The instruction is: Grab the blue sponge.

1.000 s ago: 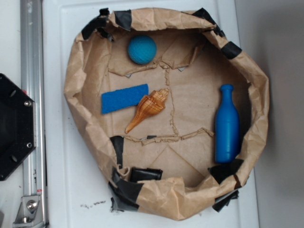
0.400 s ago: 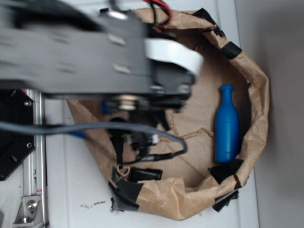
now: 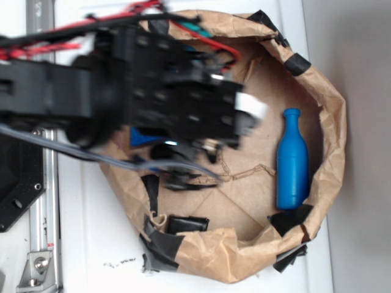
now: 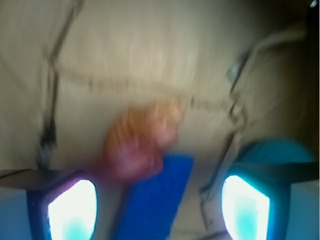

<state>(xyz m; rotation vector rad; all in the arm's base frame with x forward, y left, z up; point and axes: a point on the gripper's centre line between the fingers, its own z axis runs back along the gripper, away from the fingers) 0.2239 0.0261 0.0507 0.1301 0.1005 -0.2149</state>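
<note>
Wrist view shows your gripper (image 4: 159,210) hanging jaws spread above the blue sponge (image 4: 155,197), seashell (image 4: 140,142) touching it, inside the paper-lined basin (image 3: 330,122) with the blue ball (image 3: 291,162).

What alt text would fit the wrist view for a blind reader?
Blurred close view: the sponge lies between the open gripper's glowing fingertips, touching an orange shell on brown paper. A blue ball shows at the right.
</note>
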